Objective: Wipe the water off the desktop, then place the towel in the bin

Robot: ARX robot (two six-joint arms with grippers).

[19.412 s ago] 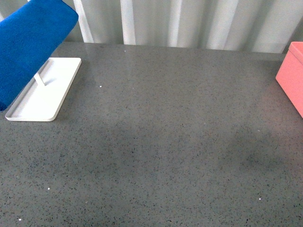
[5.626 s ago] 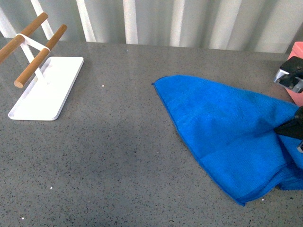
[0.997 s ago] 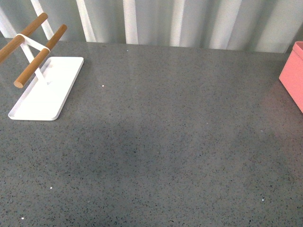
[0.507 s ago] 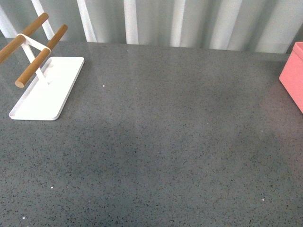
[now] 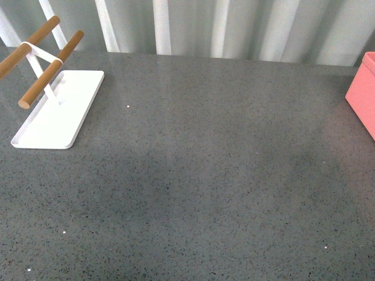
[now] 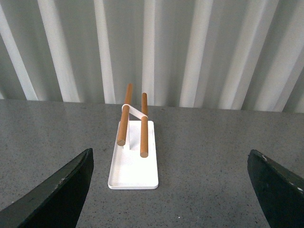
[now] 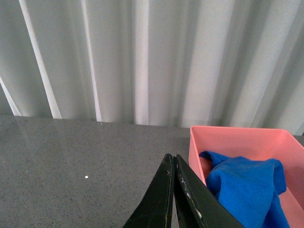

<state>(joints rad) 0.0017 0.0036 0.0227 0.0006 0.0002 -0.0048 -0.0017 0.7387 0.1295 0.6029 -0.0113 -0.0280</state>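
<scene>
Towel [image 7: 244, 185] sits in bin [image 7: 228, 135] on table [image 5: 199, 175]; right gripper [image 7: 173, 166] pressed closed, empty; left gripper [image 6: 171, 190] spread wide, empty.

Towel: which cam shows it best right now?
Right wrist view: the blue towel lies bunched inside the pink bin, just beyond the shut right gripper. Front view catches only the bin's edge, no towel. Left wrist view shows neither, only the white rack.

One grey surface [image 5: 199, 175] spread across the frame. One white tray [image 5: 58, 111] at the upper left, two wooden rods [image 5: 50, 69] over it. One pink bin [image 7: 247, 152], lower right of the right wrist view, one blue towel [image 7: 242, 185] inside. Two hands: left hand [image 6: 168, 190], right hand [image 7: 173, 190].
</scene>
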